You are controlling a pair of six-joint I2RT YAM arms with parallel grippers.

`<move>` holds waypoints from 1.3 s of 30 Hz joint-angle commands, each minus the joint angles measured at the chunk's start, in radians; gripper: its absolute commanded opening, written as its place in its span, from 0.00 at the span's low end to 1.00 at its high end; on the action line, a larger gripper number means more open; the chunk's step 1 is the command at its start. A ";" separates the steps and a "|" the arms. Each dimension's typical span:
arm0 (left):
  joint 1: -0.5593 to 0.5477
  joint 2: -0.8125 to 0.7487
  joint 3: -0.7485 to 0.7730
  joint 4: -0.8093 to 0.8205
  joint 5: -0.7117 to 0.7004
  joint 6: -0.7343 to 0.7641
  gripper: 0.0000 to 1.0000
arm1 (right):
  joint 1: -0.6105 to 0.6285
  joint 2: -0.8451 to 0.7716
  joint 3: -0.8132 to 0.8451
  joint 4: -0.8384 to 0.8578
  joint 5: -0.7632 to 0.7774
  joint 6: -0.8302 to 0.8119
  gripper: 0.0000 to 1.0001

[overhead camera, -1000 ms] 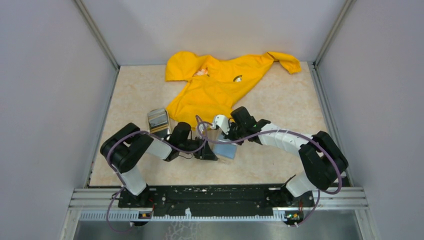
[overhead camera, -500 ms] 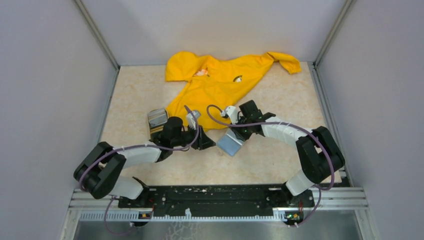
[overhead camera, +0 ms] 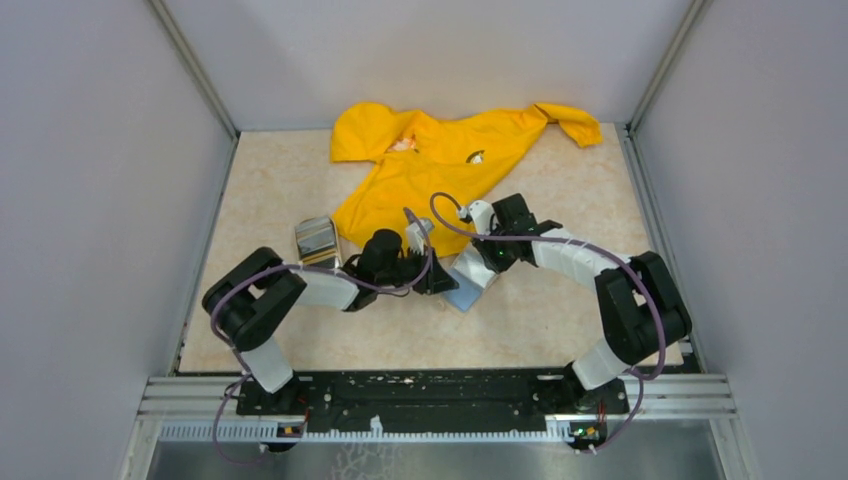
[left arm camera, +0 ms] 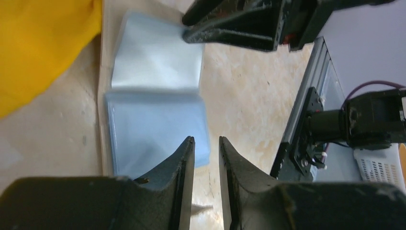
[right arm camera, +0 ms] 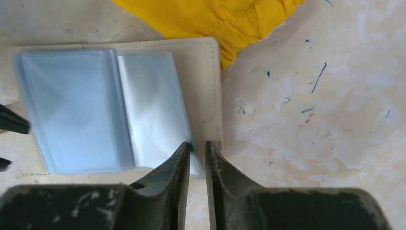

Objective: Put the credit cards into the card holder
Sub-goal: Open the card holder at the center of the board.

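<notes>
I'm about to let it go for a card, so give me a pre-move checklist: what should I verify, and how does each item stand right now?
1. Card holder lying open, clear pockets up: ok.
2. Pockets free of the yellow garment: ok.
3. Credit cards located, stacked left of the holder in the top view: ok.
4. Card held by left gripper or right gripper: not ok, both jaws narrowly apart, no card.
5. A pocket mouth spread for insertion: cannot tell.
</notes>
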 commanded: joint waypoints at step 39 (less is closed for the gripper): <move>-0.061 0.316 0.368 -0.094 -0.132 0.079 0.26 | -0.122 0.055 0.065 -0.046 -0.246 -0.017 0.05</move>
